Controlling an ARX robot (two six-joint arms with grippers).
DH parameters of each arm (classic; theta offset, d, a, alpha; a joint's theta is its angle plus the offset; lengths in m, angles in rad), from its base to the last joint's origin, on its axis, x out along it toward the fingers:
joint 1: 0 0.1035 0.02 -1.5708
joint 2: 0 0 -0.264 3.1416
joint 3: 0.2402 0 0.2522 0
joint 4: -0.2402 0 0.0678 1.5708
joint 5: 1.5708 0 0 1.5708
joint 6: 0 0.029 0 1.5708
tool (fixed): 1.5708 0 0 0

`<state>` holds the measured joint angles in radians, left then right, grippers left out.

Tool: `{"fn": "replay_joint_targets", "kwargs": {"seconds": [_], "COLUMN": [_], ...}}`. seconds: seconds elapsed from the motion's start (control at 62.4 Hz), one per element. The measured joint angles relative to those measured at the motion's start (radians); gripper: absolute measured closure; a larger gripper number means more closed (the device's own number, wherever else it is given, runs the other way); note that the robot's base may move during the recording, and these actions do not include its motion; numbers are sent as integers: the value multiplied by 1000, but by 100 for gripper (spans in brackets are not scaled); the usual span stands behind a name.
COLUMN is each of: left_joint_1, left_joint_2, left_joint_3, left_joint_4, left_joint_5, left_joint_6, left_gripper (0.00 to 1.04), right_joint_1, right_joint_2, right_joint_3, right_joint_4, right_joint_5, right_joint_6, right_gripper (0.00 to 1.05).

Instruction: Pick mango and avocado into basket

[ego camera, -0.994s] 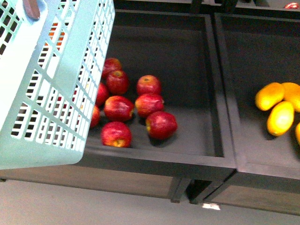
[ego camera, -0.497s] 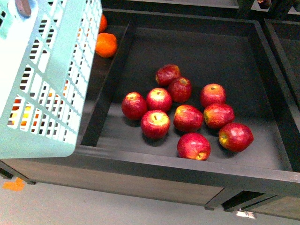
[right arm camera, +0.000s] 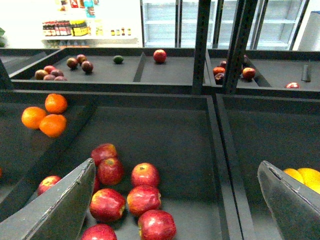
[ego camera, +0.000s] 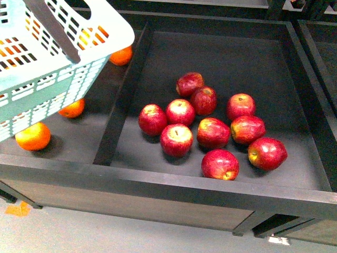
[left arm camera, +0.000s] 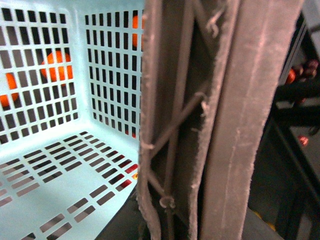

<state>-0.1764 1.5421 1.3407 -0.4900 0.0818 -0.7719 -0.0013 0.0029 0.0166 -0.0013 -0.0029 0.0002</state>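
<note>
Right tool spread wide, empty; basket tipped flatter than before, oranges uncovered beneath.

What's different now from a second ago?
The front camera swung left: the apples slid toward the middle and the mangoes dropped out of the front view. Then the basket tipped upward, uncovering oranges in the bin beside the apples. The apples themselves kept the same cluster.
</note>
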Motion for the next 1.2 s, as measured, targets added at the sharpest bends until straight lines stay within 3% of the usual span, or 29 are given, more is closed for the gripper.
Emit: {"fn": "replay_joint_targets", "kwargs": {"seconds": [0.257,0.689,0.898,1.122,1.154,1.202], "left_joint_1": [-158,-357,-385,-376,-374,-372], "left_joint_2": [142,166,166,166,166,166], "left_joint_3": [200,263,263,263,263,263], "left_joint_4": [-100,-104,-99,-99,-99,-99], "left_joint_5": [140,155,188,150,146,143], "left_joint_6": [90,105,106,108,108,111], "left_gripper": [88,88,88,88,88,88], "right_joint_1": [0,0,0,0,4,2], "right_joint_2": [0,0,0,0,18,121], "right_joint_3": [0,0,0,0,9,90], "right_joint_4": [0,0,0,0,-29,-222], "right_joint_5": [0,0,0,0,15,68], "right_joint_6": [0,0,0,0,19,96], "right_gripper": [9,9,9,9,9,9]}}
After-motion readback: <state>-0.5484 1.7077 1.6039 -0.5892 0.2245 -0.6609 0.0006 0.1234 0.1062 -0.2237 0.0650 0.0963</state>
